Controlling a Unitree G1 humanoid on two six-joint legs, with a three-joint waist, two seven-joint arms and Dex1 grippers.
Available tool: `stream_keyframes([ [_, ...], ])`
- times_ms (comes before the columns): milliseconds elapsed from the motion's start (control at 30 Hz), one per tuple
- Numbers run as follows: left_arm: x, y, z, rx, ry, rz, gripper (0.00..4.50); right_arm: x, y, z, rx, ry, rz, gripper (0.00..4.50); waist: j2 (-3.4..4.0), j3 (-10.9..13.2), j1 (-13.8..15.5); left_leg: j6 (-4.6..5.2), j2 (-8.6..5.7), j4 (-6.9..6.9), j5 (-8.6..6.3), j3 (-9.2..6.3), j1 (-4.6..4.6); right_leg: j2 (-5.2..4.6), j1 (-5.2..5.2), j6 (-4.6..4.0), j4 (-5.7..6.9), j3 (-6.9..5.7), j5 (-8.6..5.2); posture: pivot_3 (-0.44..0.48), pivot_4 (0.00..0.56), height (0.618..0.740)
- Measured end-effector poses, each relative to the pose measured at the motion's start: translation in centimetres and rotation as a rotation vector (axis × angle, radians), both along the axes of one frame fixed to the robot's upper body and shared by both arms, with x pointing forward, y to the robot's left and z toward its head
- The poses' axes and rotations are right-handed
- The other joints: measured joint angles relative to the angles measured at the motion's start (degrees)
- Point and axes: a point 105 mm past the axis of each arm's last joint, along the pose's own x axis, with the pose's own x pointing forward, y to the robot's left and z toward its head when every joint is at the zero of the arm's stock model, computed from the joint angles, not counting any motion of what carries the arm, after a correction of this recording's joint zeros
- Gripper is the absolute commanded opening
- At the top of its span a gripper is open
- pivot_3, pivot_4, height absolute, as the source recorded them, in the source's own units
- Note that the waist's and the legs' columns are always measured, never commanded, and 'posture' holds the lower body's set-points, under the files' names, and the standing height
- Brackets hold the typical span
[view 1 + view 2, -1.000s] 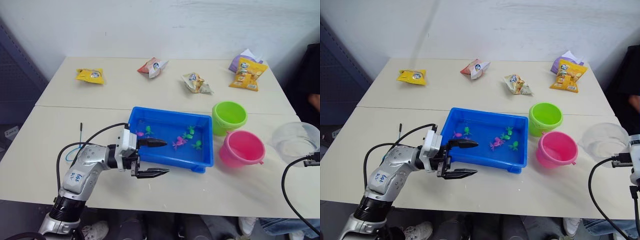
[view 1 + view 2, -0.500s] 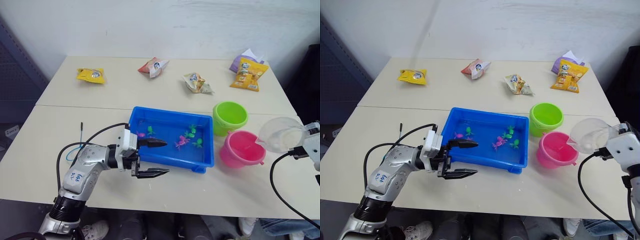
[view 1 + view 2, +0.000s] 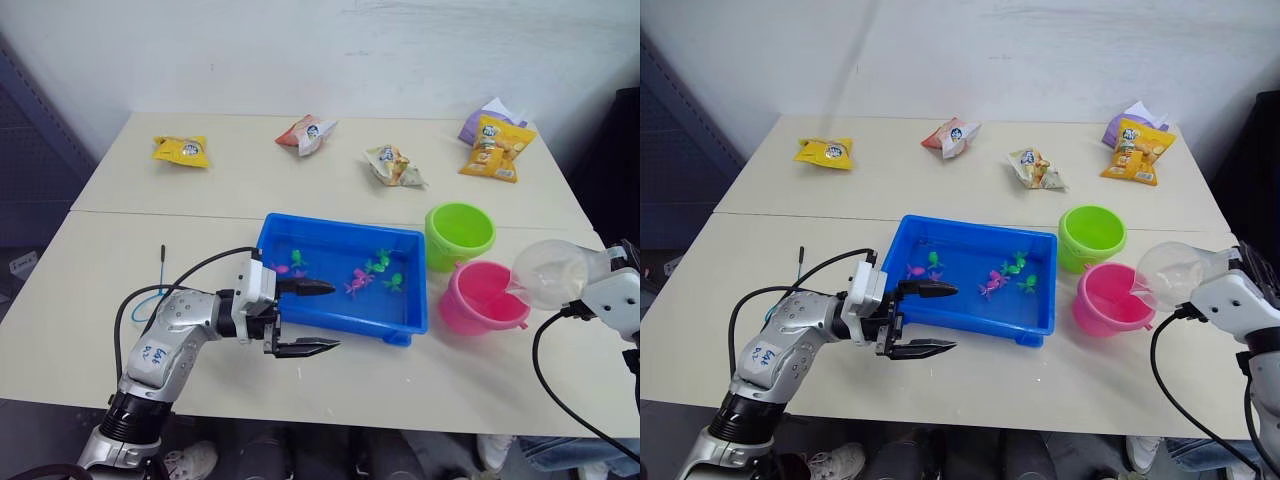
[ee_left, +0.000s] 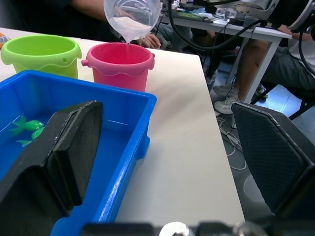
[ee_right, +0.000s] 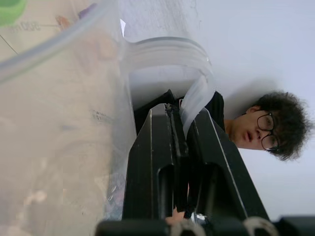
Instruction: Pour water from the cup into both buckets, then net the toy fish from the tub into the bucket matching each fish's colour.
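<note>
The cup point(image 3: 1180, 272) is held tilted over the pink bucket point(image 3: 1110, 298) by the right gripper point(image 5: 183, 129), clamped on its handle; the left gripper point(image 3: 308, 317) is held spread beside the tub point(image 3: 338, 312).

Blue tub point(image 3: 330, 305), pink bucket point(image 3: 470, 318)

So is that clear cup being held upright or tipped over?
Tipped. The cup, held in the right gripper, leans with its lip over the pink bucket, and the left wrist view shows water running from the lip into it.

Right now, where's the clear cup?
On the robot's right, the cup is tilted in the right hand, its lip over the pink bucket beside the tub.
</note>
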Motion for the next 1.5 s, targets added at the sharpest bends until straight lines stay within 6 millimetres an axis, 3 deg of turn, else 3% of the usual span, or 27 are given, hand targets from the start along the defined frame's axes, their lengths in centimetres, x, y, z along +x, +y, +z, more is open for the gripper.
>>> stream_keyframes([
  [767,0.1,-0.7,0.3,-0.046,-0.011,0.008,4.50,1.2,1.0,2.4,-0.178,-0.042,0.026,0.06,-0.01,0.0,0.0,0.01,0.01,0.03,0.03,0.01,0.00,0.01,0.01,0.00,0.02,0.00,0.00,0.000,0.150,0.738],
  [1233,0.2,-0.4,0.4,-0.043,-0.021,0.016,4.50,1.3,0.6,1.8,-0.171,-0.029,0.024,0.06,-0.01,0.0,0.0,0.01,0.01,0.06,0.06,0.02,0.00,0.02,0.01,0.01,0.02,0.01,0.00,0.000,0.150,0.738],
  [1500,0.3,-0.4,0.4,-0.041,-0.026,0.022,4.50,1.3,0.0,-0.5,0.150,-0.034,0.008,0.06,0.00,0.0,-0.1,0.02,0.02,0.06,0.06,0.01,0.01,0.02,0.02,0.01,0.04,0.01,0.00,0.000,0.150,0.738],
])
